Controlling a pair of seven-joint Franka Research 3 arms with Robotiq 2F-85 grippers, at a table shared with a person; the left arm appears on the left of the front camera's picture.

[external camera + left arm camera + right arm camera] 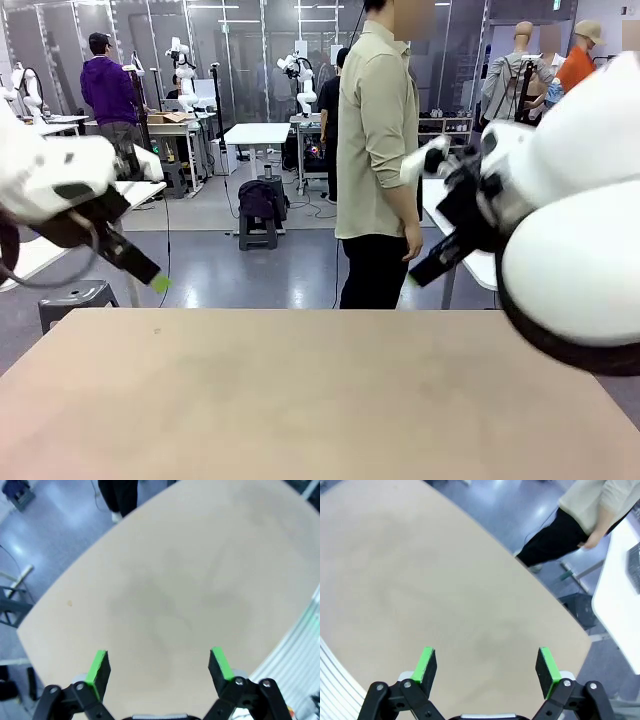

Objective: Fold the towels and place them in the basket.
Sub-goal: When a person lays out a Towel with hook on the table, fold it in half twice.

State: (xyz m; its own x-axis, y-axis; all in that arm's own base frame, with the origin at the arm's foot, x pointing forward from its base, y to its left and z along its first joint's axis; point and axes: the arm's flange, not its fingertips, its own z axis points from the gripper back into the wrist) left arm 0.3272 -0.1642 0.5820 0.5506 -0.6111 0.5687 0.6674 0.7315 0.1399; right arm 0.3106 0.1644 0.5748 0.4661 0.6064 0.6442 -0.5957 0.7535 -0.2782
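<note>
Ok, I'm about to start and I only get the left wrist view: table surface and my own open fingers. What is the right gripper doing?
Observer: The right gripper is open, jaws wide apart with nothing between them, raised above the table.
Operator: Whose legs are at my top edge?
Observer: They belong to a person in a beige shirt, standing side-on at the far side with one hand hanging by the hip.
Operator: How high is my own arm?
Observer: In the front view, the left gripper hangs well above the table, with its fingers angled down toward the middle.
</note>
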